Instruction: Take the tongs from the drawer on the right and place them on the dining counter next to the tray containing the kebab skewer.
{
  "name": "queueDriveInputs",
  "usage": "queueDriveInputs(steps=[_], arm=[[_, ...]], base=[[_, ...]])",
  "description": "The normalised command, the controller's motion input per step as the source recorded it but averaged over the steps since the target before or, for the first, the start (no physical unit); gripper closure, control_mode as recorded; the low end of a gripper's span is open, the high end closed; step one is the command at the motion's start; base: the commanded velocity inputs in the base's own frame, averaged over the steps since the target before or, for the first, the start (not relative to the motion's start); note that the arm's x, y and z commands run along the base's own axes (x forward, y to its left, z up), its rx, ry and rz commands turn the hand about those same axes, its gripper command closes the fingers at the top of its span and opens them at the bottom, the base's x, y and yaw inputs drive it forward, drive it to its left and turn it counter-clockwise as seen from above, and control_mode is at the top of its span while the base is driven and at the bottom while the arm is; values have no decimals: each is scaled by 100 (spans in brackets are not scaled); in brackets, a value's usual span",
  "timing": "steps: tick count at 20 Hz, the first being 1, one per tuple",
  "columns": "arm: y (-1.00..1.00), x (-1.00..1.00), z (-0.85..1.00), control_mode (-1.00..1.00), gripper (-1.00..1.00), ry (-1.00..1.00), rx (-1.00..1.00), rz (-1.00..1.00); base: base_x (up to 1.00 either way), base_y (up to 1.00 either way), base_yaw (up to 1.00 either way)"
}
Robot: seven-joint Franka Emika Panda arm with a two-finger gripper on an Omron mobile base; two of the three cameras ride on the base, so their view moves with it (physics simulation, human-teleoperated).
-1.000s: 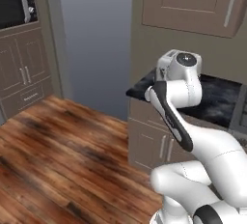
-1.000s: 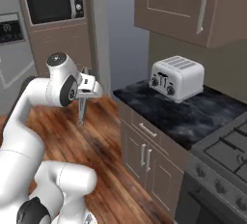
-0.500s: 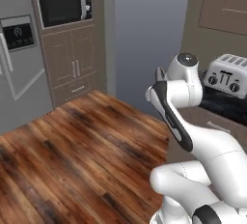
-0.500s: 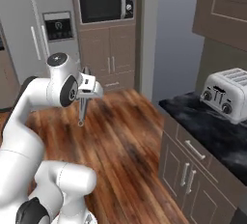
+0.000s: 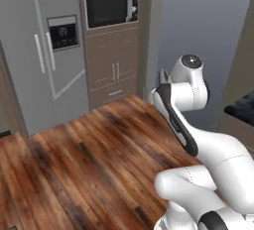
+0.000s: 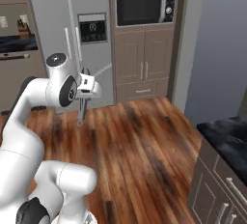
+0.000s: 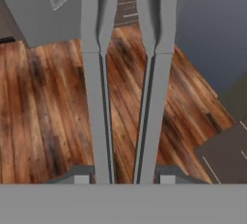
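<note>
My gripper (image 7: 124, 177) is shut on the tongs (image 7: 153, 97), two long slim grey arms that run up the middle of the hand view over the wooden floor. From the right base camera the gripper (image 6: 85, 95) sits at chest height at the arm's wrist, and the tongs (image 6: 82, 111) hang straight down from it above the floor. The drawer, the dining counter, the tray and the kebab skewer are out of view.
A grey fridge (image 6: 72, 35) and a tall cabinet with a built-in microwave (image 6: 144, 6) stand ahead across the wooden floor (image 6: 140, 155). A black counter corner (image 6: 226, 136) over cabinet fronts juts in at the right. The fridge (image 5: 44, 60) and microwave (image 5: 110, 6) also face the left base camera.
Both base views have swung with the base: toaster and black counter slid off to the right, fridge and microwave came in. The tongs stay in the gripper, arm pose unchanged.
</note>
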Motion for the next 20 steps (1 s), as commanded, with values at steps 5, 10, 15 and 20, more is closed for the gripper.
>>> queueDriveInputs(steps=[5, 10, 15, 20], arm=[[0, 0, 0, 100, 100, 0, 0, 0], [0, 0, 0, 100, 100, 0, 0, 0], [0, 0, 0, 100, 100, 0, 0, 0], [0, 0, 0, 100, 100, 0, 0, 0]], base=[[50, 19, 22], [5, 17, 42], [-16, 5, 52], [-24, 2, 48]])
